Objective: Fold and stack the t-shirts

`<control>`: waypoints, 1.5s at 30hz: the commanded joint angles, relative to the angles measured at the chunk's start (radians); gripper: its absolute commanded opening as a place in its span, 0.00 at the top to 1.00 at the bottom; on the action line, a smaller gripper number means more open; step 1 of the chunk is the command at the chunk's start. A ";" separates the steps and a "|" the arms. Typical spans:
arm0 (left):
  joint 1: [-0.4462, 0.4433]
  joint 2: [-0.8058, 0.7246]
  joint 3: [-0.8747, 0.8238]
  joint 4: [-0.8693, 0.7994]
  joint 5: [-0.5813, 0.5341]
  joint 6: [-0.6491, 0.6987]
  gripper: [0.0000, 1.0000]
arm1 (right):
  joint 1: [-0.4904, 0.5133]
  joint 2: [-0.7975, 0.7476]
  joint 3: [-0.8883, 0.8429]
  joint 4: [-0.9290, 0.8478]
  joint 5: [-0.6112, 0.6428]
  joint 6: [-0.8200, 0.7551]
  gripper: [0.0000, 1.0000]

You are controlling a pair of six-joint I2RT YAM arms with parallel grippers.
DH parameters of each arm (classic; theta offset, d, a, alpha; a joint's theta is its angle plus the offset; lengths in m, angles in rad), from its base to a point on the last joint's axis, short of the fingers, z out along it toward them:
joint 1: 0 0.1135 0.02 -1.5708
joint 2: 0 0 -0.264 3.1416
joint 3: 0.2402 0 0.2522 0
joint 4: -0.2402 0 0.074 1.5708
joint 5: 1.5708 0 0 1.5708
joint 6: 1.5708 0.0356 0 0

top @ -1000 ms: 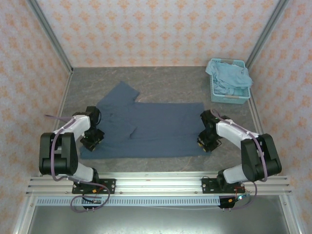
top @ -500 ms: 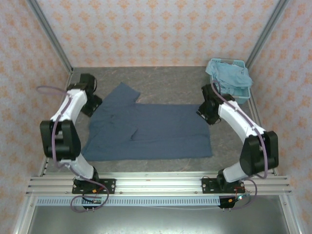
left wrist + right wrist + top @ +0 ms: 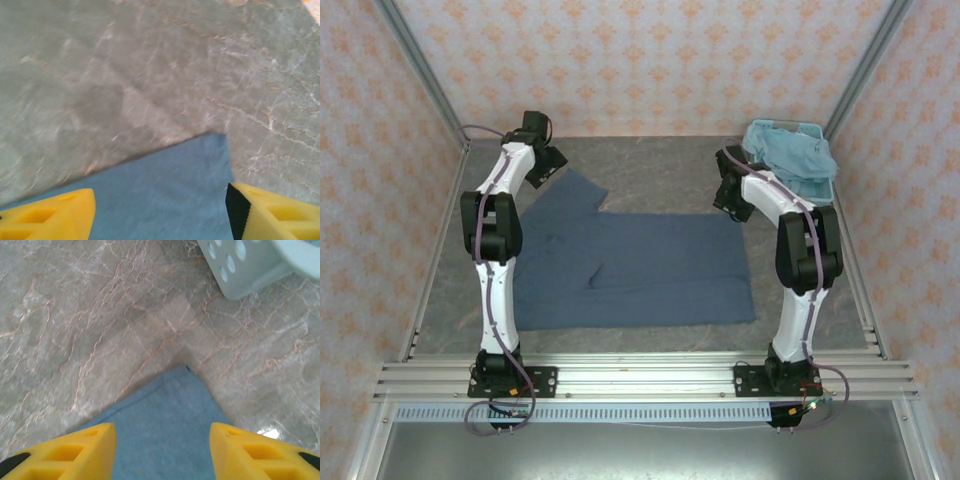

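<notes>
Slate-blue cotton, the big shirt (image 3: 640,270) lies spread on the table (image 3: 660,165), perhaps one sleeve tucked in. The pale shirt (image 3: 795,160) sits in the basket (image 3: 785,204). The left gripper (image 3: 160,200) and right gripper (image 3: 162,440) hover over its far corners, jaws apart, holding nothing. Nothing is stacked.

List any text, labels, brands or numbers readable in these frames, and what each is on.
None readable.
dark blue t-shirt: plain, no print or tag showing.
pale blue t-shirt and basket: no lettering.
wallpaper: repeated ornament, not text.
left gripper and right gripper: yellow fingers unmarked.
</notes>
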 commanded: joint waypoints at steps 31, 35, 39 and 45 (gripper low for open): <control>-0.073 0.188 0.267 -0.099 -0.213 0.018 0.20 | -0.067 0.160 0.018 0.065 -0.011 0.064 0.93; -0.085 0.213 0.287 -0.103 -0.252 0.021 0.19 | -0.063 0.136 0.008 0.058 -0.012 0.085 1.00; -0.094 0.265 0.354 -0.142 -0.283 0.021 0.19 | -0.050 0.121 0.005 0.048 -0.017 0.085 1.00; -0.099 0.321 0.418 -0.153 -0.259 0.013 0.20 | -0.039 0.090 -0.013 0.054 -0.034 0.086 1.00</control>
